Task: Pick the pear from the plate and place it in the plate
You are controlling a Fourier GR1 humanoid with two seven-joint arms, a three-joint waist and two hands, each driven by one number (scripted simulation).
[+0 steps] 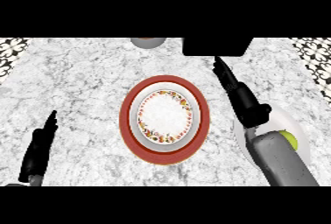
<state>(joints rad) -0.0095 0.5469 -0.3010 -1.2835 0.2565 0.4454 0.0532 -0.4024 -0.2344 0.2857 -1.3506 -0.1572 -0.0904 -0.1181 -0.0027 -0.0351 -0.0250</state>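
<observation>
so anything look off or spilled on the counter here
Nothing spilled or damaged. The floral plate sits centred on the red plate. The pear lies on the white plate at right, mostly hidden by the right forearm.

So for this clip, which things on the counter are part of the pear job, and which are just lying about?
Part of the job:
pear, on the white plate
red-rimmed plate, at the centre
right hand, open
left hand, resting at lower left

Lying about:
grey cup, at the far edge
black box, at the far edge

Kitchen: marble counter (pixel 77 87) bearing a floral plate (pixel 165 116).
</observation>
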